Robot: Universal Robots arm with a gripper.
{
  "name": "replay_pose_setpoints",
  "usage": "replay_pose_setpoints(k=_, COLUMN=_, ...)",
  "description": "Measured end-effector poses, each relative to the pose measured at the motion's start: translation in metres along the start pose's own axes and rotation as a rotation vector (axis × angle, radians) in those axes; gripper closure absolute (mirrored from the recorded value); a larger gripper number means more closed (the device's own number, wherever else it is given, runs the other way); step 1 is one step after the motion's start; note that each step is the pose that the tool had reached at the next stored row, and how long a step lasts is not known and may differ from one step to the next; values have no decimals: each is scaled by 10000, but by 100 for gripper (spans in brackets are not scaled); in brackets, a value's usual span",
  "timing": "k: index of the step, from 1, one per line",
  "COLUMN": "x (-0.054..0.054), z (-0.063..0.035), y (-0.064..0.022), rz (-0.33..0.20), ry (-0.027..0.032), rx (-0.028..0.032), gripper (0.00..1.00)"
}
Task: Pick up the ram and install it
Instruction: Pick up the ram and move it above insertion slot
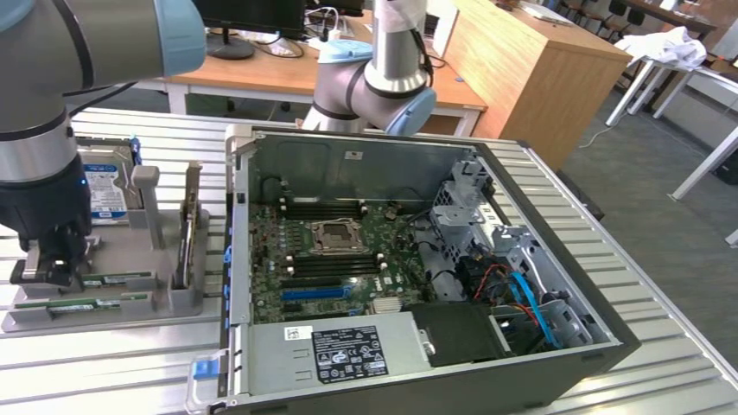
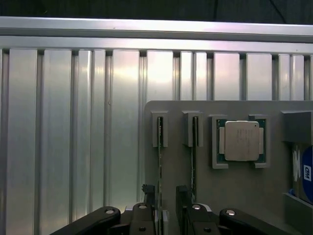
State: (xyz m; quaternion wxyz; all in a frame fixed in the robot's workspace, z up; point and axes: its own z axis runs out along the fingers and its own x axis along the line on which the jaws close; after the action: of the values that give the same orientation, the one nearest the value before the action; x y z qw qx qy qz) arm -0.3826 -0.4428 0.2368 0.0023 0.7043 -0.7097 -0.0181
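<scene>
Two rams stand on edge in slots of a grey holder tray (image 1: 116,320) at the exterior view's left: one ram (image 1: 92,304) nearer the tray's front edge, the other ram (image 1: 121,278) just behind it. In the wrist view they show as thin green strips, the outer ram (image 2: 160,147) and the inner ram (image 2: 194,147). My gripper (image 1: 48,270) hangs low over the strips' end. Seen from the wrist, the gripper (image 2: 165,198) is open, its black fingers (image 2: 182,196) on either side of the outer strip without pressing on it.
The square silver processor (image 2: 241,141) and a blue-labelled hard drive (image 1: 106,194) also sit on the tray. An upright card (image 1: 190,225) stands at the tray's right side in the exterior view. The open computer case (image 1: 600,337) with its motherboard (image 1: 328,259) lies to the exterior view's right on the ribbed metal table (image 2: 73,137).
</scene>
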Motion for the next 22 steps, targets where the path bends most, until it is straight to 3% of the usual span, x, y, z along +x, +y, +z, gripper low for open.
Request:
replay_pose_setpoints(k=8, x=17, z=0, y=-4, rz=-1, ry=-1, rx=-1, gripper=69)
replay_pose_setpoints(k=22, x=16, z=-2, y=-171, rz=-1, ry=-28, rx=-1, gripper=69)
